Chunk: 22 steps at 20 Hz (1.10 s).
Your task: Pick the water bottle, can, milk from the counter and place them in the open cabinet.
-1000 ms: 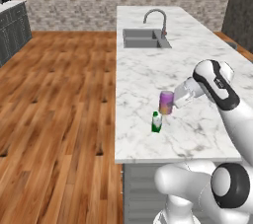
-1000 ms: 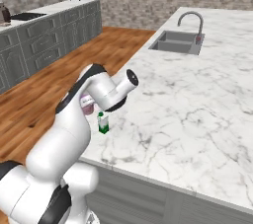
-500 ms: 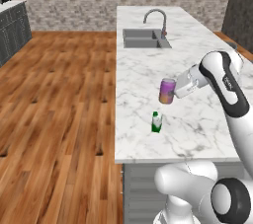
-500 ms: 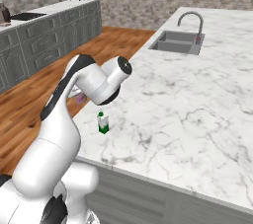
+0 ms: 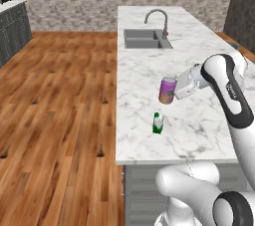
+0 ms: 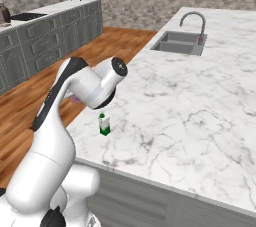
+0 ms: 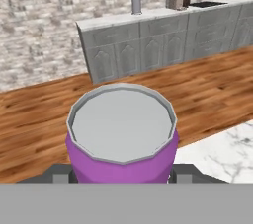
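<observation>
The purple can (image 5: 167, 90) hangs tilted above the white marble counter (image 5: 144, 65), with my gripper (image 5: 170, 91) shut on its sides from the right. In the hand view the can (image 7: 122, 134) sits right in front, silvery top facing the camera, between the dark fingertips (image 7: 59, 173). A sliver of the can (image 6: 76, 99) peeks out behind the arm in the right base view. The small green milk (image 5: 157, 123) stands upright on the counter (image 6: 200, 101) near its front left corner, below the can; the milk (image 6: 104, 125) is apart from the arm. The water bottle and the open cabinet are out of view.
A sink with a curved faucet (image 5: 155, 18) lies at the counter's far end. Wood floor (image 5: 60, 100) runs along the counter's left edge. Grey base cabinets (image 7: 163, 40) line the far wall. A tall dark panel (image 5: 244, 6) stands at the far right.
The arm has raised the can off the counter and carried it up and away from the milk; the wrist has swung higher. The milk has not moved.
</observation>
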Tool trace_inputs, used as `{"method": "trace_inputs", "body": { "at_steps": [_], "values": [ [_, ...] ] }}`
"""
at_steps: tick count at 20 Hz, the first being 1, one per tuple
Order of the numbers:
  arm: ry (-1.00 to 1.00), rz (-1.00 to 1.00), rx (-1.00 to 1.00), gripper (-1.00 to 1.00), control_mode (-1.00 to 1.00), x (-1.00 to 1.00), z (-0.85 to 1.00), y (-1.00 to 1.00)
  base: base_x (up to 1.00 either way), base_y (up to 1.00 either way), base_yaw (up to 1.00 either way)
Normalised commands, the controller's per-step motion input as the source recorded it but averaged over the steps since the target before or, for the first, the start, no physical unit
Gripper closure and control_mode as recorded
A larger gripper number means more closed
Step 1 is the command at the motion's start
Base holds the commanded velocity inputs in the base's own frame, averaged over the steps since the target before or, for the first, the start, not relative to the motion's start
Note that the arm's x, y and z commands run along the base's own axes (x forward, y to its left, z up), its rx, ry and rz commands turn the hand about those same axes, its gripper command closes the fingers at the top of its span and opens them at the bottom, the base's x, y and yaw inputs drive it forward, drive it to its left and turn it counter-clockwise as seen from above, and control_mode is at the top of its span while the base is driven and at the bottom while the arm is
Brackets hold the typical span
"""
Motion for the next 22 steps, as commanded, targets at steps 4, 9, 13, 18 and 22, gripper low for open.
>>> {"method": "trace_inputs", "body": {
  "at_steps": [4, 9, 13, 18, 22],
  "values": [
    [0.0, 0.0, 0.0, 1.0, -1.0, 0.0, 0.0, 0.0, 0.0, 0.0, 0.0],
    [0.0, 0.0, 0.0, 1.0, 1.0, 0.0, 0.0, 0.0, 0.0, 0.0, 0.04],
    [0.0, 0.0, 0.0, 1.0, 1.0, 0.0, 0.0, 0.0, 0.01, 0.0, 0.3],
    [0.0, 0.0, 0.0, 1.0, 1.0, 0.0, 0.0, 0.0, 0.09, 0.0, 0.38],
    [0.0, 0.0, 0.0, 1.0, 1.0, 0.0, 0.0, 0.0, 0.03, -0.03, 0.48]
  ]
}}
